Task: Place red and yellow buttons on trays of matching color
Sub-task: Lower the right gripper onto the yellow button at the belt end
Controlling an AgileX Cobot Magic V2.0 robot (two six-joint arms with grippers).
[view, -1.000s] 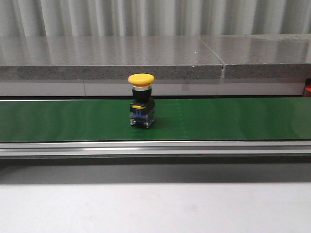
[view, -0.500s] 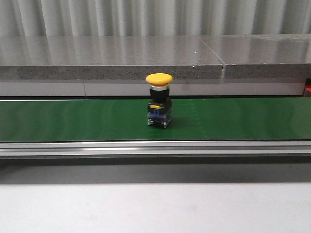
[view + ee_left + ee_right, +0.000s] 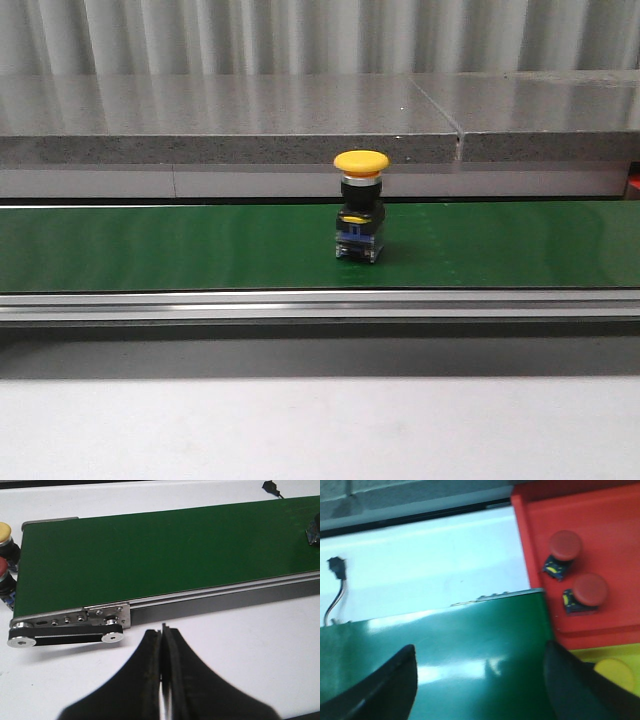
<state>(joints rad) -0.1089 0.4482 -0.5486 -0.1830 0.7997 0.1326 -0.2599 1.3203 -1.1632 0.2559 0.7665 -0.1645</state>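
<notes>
Yellow button (image 3: 360,215) upright on green belt (image 3: 150,245), approx mid-belt. Right hand (image 3: 480,680) wide open over belt end beside red tray (image 3: 615,545); left hand (image 3: 164,680) closed, empty. Advise: grip black body below cap, keep upright, set on yellow tray (image 3: 610,672).

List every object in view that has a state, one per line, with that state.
yellow button: upright on the green belt, unheld
left gripper: shut, empty
right gripper: open, empty, above the belt end
red tray: holds two red buttons
yellow tray: holds one yellow piece, partly hidden
</notes>
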